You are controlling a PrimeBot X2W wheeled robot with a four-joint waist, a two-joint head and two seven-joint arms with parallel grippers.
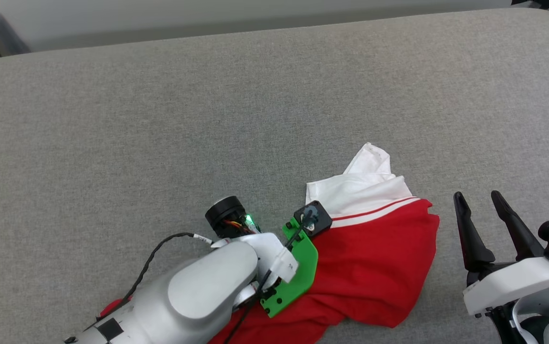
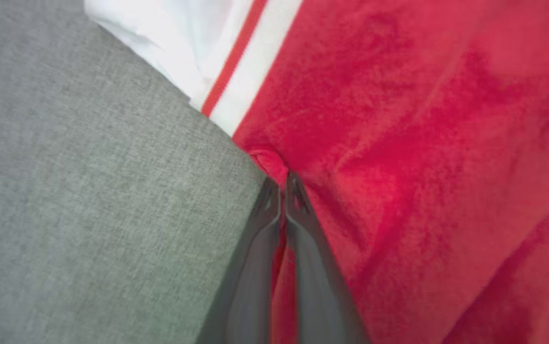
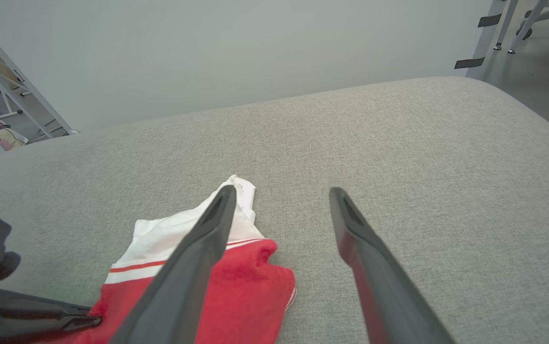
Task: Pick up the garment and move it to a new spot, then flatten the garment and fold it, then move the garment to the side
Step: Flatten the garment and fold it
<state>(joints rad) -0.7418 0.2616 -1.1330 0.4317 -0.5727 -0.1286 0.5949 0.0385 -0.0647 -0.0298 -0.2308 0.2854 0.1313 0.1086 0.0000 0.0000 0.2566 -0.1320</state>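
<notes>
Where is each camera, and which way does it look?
Head view: on the head, looking down at the shirt on the grey cushion; left arm, open right gripper show.
Left wrist view: on that wrist, close up; left gripper shut on the shirt's red edge.
Right wrist view: on that wrist, looking across the cushion between its fingers.
All share the shirt.

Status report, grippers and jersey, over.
Left gripper shut on jersey, at its red edge. Right gripper open, apart from it. Jersey crumpled on grey cushion.
</notes>
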